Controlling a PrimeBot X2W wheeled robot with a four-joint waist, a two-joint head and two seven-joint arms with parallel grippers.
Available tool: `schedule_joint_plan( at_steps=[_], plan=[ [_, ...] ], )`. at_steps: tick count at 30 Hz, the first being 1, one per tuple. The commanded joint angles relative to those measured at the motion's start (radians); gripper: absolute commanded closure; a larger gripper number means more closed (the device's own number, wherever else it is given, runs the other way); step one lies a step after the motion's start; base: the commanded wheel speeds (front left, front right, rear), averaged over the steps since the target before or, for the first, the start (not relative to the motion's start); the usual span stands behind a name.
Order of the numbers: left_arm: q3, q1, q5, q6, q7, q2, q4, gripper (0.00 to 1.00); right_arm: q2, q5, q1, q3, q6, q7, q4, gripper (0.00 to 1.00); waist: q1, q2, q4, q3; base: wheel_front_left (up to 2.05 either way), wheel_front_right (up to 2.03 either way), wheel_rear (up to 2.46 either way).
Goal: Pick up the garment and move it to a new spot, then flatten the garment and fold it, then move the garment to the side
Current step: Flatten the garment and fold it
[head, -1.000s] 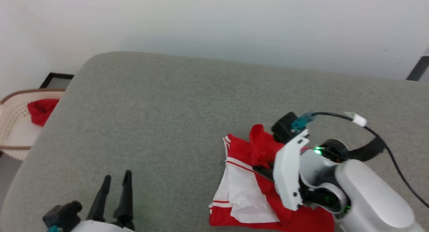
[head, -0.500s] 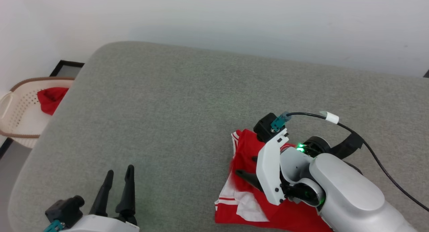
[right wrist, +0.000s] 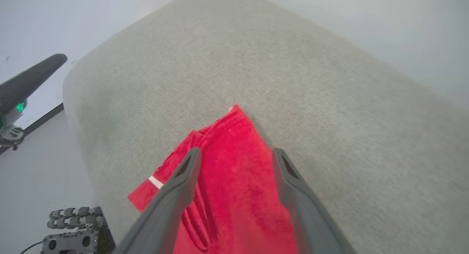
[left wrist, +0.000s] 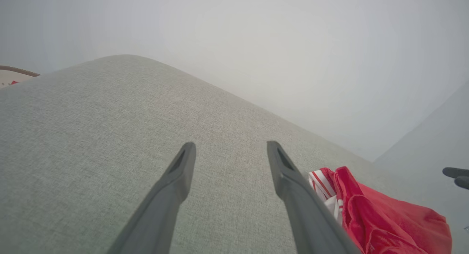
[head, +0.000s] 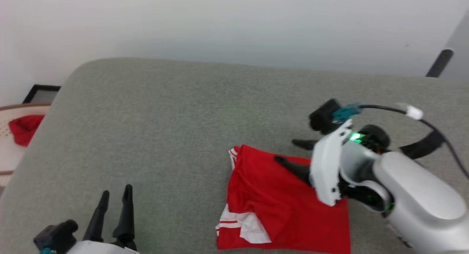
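Observation:
The garment (head: 282, 206) lies on the grey cushion (head: 165, 111), folded over with plain red cloth on top. A white sleeve with striped trim pokes out at its lower left. My right gripper (head: 287, 151) hovers open above the garment's far right corner, holding nothing. In the right wrist view, the right gripper (right wrist: 236, 151) has its fingers spread above the garment (right wrist: 234, 199). My left gripper (head: 116, 191) stands open and empty at the cushion's near left. The left wrist view shows the left gripper (left wrist: 231, 146) with the garment (left wrist: 388, 224) off to its right.
A pale perforated basket (head: 5, 151) holding a red cloth (head: 22, 127) stands on the floor off the cushion's left end, beside a black frame (head: 40, 93). A white wall runs behind the cushion. A dark bar (head: 439, 62) leans at the far right.
My right gripper has opened and let go of the garment's raised red flap, which now lies flat over the white part. The gripper has drawn back a little. The head camera has shifted.

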Motion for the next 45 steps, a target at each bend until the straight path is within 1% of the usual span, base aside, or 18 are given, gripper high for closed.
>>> schedule_joint_plan(
  at_steps=[1,4,9,14,19,24,28,31,32,36,45],
  plan=[
    [0.008,0.010,0.009,-0.004,0.001,0.005,-0.004,0.00,-0.022,-0.004,0.015,-0.008,-0.001,-0.030,-0.015,0.00,0.0000,0.0000,-0.032,-0.013,0.00,0.00,0.00],
    [0.023,0.025,0.018,-0.004,0.001,0.010,-0.013,0.00,-0.075,-0.022,0.040,-0.027,-0.001,-0.094,-0.033,0.00,0.0000,0.0000,-0.061,-0.022,0.00,0.00,0.00],
    [0.045,0.045,0.034,-0.004,0.001,0.014,-0.030,0.00,-0.137,-0.058,0.099,-0.079,-0.001,-0.218,-0.031,0.00,0.0000,0.0000,-0.106,-0.033,0.00,0.00,0.00],
    [0.062,0.064,0.057,-0.004,0.001,0.016,-0.045,0.00,-0.172,-0.122,0.164,-0.141,-0.001,-0.357,-0.016,0.00,0.0000,0.0000,-0.148,-0.045,0.00,0.00,0.00],
    [0.075,0.079,0.079,-0.004,0.001,0.011,-0.049,0.00,-0.181,-0.169,0.246,-0.228,-0.001,-0.488,0.009,0.00,0.0000,0.0000,-0.179,-0.057,0.00,0.00,0.00],
    [0.088,0.091,0.095,-0.004,0.001,0.007,-0.055,0.00,-0.166,-0.206,0.335,-0.338,-0.001,-0.588,0.030,0.00,0.0000,0.0000,-0.199,-0.066,0.00,0.00,0.00],
    [0.096,0.098,0.104,-0.004,0.001,0.009,-0.059,0.00,-0.156,-0.228,0.399,-0.413,-0.001,-0.624,0.036,0.00,0.0000,0.0000,-0.206,-0.072,0.00,0.00,0.00],
    [0.101,0.097,0.112,-0.004,0.001,0.010,-0.060,0.00,-0.144,-0.249,0.453,-0.467,-0.001,-0.638,0.031,0.00,0.0000,0.0000,-0.205,-0.078,0.00,0.00,0.00],
    [0.101,0.097,0.112,-0.004,0.001,0.010,-0.060,0.00,-0.144,-0.249,0.453,-0.467,-0.001,-0.638,0.031,0.00,0.0000,0.0000,-0.205,-0.078,0.00,0.00,0.00],
    [0.107,0.094,0.126,-0.004,0.001,0.012,-0.062,0.00,-0.125,-0.272,0.519,-0.527,-0.001,-0.645,0.016,0.00,0.0000,0.0000,-0.201,-0.085,0.00,0.00,0.00],
    [0.112,0.096,0.163,-0.004,0.001,0.020,-0.075,0.00,-0.063,-0.324,0.637,-0.647,-0.001,-0.669,-0.016,0.00,0.0000,0.0000,-0.187,-0.102,0.00,0.00,0.00]
  ],
)
